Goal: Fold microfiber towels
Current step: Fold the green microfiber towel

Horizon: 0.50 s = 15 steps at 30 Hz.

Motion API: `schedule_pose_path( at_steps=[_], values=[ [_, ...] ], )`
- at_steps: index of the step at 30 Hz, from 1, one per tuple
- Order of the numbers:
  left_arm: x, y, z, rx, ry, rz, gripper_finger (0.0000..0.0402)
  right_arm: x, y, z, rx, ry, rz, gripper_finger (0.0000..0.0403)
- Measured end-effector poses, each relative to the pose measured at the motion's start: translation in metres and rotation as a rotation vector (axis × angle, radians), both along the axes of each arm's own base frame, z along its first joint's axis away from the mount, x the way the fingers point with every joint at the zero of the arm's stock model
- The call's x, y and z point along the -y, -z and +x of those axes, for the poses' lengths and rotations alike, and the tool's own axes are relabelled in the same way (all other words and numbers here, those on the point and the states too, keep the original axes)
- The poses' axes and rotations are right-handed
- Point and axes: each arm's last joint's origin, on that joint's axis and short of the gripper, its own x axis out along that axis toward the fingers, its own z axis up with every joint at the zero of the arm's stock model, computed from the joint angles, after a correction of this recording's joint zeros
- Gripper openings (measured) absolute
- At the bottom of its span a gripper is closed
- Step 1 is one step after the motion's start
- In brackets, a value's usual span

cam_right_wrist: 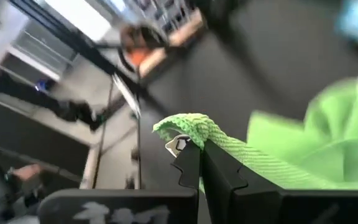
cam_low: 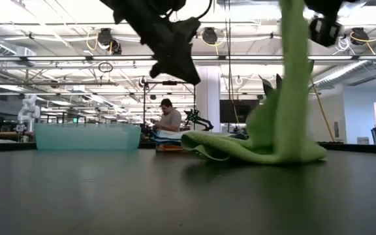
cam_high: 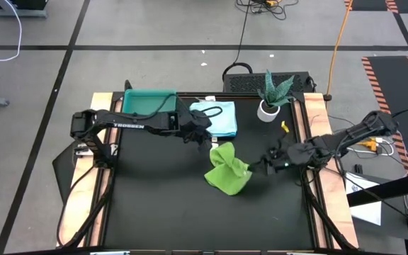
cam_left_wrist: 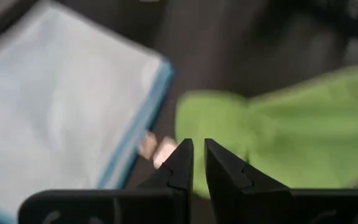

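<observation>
One green towel (cam_high: 227, 170) lies crumpled mid-surface with a corner lifted; we judge the fold goes best if we carry that corner slowly across and pin the opposite edge flat. The right end effector (cam_right_wrist: 199, 148), reaching in high from the right, is clamped on that corner. The left end effector (cam_left_wrist: 197, 152) hovers nearly closed and empty between the pale blue towel (cam_high: 217, 118) and the green one.

Low view: the lifted strip of the soft green microfiber towel (cam_low: 291, 98) runs out at the 12 o'clock edge, hiding its held corner. Left wrist view: the pale blue square cloth (cam_left_wrist: 61, 106) is blurred and cut off toward 9 o'clock; the small white tag (cam_left_wrist: 157, 148) beside it is unreadable.
</observation>
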Motion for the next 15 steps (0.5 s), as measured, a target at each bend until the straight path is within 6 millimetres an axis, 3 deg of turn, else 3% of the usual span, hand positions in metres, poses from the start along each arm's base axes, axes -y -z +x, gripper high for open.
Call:
schedule_pose_path(
  at_steps=[9,15],
  values=[
    [-0.013,-0.001,0.012,0.129,0.083,0.004,0.0042,-0.022,0.028,-0.012,-0.342,-0.037,0.215,0.0],
    [-0.02,0.018,0.016,0.072,0.219,0.018,0.0042,-0.03,0.041,-0.014,-0.465,-0.009,0.225,0.0]
  ],
)
